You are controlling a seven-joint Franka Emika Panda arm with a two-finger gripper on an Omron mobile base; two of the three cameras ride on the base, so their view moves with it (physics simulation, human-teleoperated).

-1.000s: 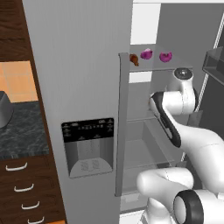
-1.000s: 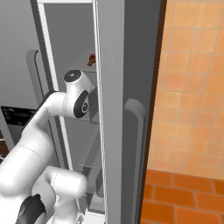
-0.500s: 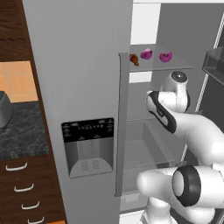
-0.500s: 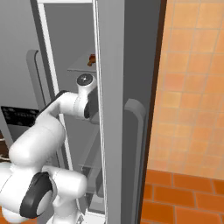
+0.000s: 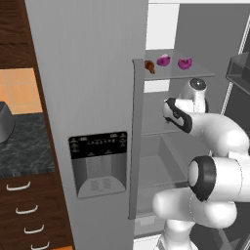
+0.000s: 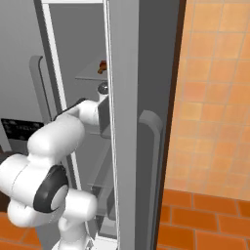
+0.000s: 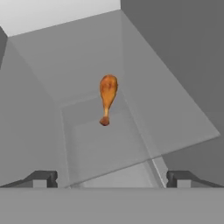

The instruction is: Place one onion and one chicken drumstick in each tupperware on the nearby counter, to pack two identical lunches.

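Note:
An orange-brown chicken drumstick (image 7: 107, 98) lies on a glass fridge shelf (image 7: 175, 127), bone end toward me, ahead of my gripper (image 7: 111, 179). The gripper is open, its fingertips (image 7: 43, 178) far apart with nothing between them. From the base, a chicken drumstick (image 5: 149, 66) and two magenta onions (image 5: 163, 60) (image 5: 184, 63) sit on the upper shelf of the open fridge, just above my wrist (image 5: 197, 85). The right base view catches the drumstick (image 6: 102, 66) past the door edge. The tupperware is out of view. The black marbled counter (image 5: 24, 141) lies at the left.
The closed fridge door (image 5: 93, 107) with its dispenser panel (image 5: 99, 163) stands between arm and counter. An open door (image 6: 132, 122) hides my hand from the right. A dark grey appliance (image 5: 4, 124) sits on the counter above wooden drawers (image 5: 24, 212).
The arm has folded closer to the base and reached deeper into the fridge under the upper shelf. The jaws stay wide open. The food has not moved.

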